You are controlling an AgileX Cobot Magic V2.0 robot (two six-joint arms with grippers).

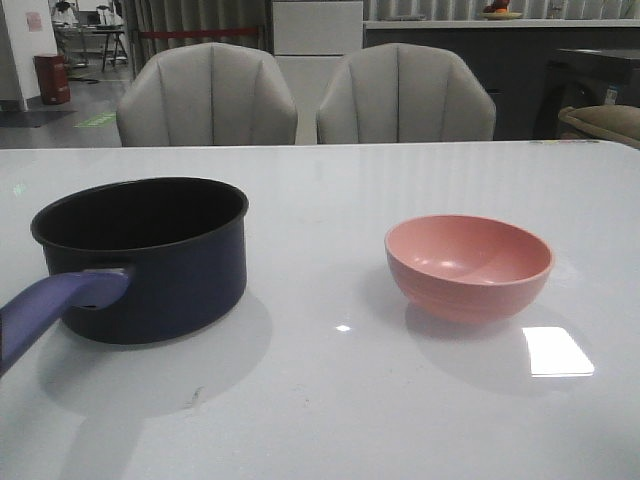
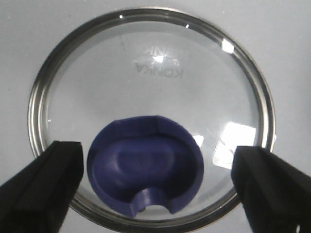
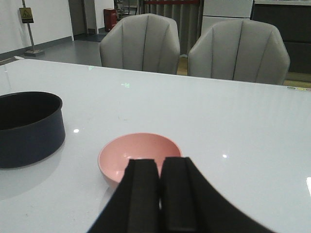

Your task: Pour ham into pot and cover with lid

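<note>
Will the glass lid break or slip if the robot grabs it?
The lid looks like glass in a steel rim, so probably stiff but breakable if dropped. Its blue knob offers the open left gripper a likely firmer hold than the smooth glass.

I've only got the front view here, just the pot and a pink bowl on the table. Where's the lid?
Observer: The lid lies on the table directly beneath the left end effector, with its blue knob facing up.
Operator: Is it gripped?
Observer: No. The fingers stand wide open, one on either side of the knob, and a gap shows on each side.
Operator: And the right arm?
Observer: The right end effector is mostly shut and sits well above the table, with the pink bowl ahead of it and lower down.
</note>
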